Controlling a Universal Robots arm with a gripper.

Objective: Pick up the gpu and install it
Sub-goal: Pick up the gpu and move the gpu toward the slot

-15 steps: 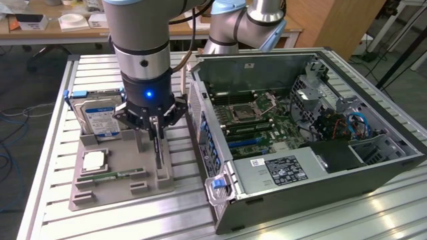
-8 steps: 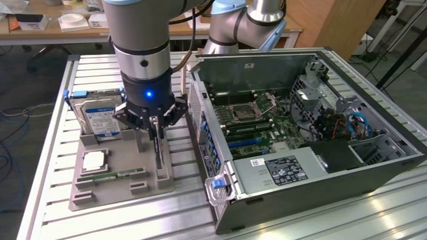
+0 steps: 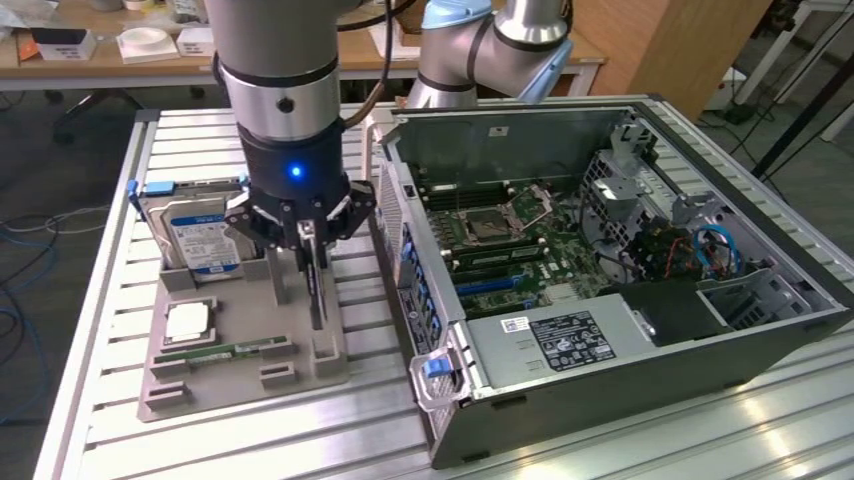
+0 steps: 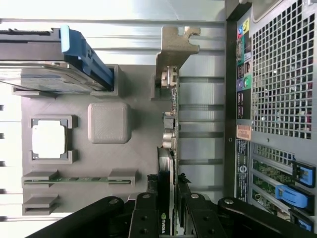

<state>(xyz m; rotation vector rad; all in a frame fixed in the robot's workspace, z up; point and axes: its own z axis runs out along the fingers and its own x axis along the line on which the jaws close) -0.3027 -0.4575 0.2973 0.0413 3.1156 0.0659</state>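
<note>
The gpu (image 3: 318, 296) is a slim dark card standing on edge over the grey holder tray (image 3: 240, 388), just beside the open computer case (image 3: 747, 330). My gripper (image 3: 311, 250) comes straight down on its upper edge and is shut on it. In the wrist view the gpu (image 4: 171, 124) runs edge-on away from my gripper (image 4: 168, 220), one black finger on each face, and its silver end bracket (image 4: 174, 47) is at the far end. Whether the card's lower edge still touches the tray I cannot tell.
The tray (image 4: 141, 94) also carries a silver hard drive (image 3: 200, 238) with a blue-white label, a square processor chip (image 3: 187, 318) and a green RAM stick (image 3: 220, 352). The case's motherboard (image 3: 514, 235) lies exposed at the exterior view's right. A second arm (image 3: 487, 45) stands behind.
</note>
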